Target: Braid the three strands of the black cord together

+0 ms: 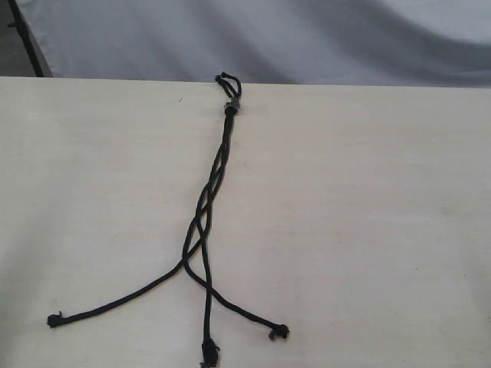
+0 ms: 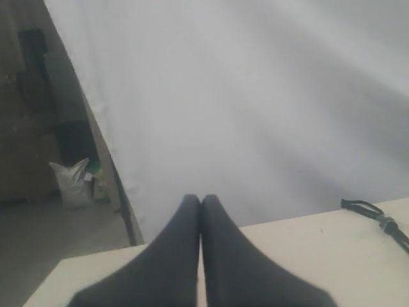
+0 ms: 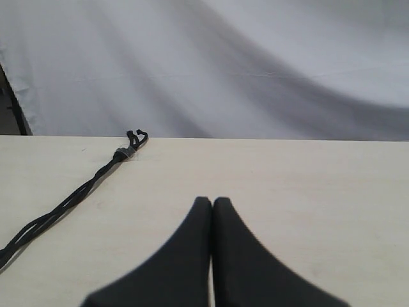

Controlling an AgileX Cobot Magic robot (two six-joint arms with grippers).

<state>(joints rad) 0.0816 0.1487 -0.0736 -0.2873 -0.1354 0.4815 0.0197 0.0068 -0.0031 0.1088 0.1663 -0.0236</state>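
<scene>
The black cord (image 1: 217,178) lies on the pale table, its knot with short loops (image 1: 229,86) at the far edge. Below the knot the three strands are twisted together down to about the table's middle, then spread apart. One strand (image 1: 115,305) runs out left, one (image 1: 207,307) comes straight toward the near edge, one (image 1: 245,314) goes right; each ends in a small frayed knot. Neither gripper shows in the exterior view. My left gripper (image 2: 200,199) is shut with nothing in it, the cord's knot (image 2: 377,217) far off to its side. My right gripper (image 3: 212,201) is likewise shut and empty, with the twisted cord (image 3: 70,199) well apart from it.
The light wooden table (image 1: 368,230) ends at its far edge against a white cloth backdrop (image 1: 307,38). A dark pole (image 1: 27,38) stands at the back left corner. Beyond that corner the left wrist view shows a floor with a pale sack (image 2: 73,182).
</scene>
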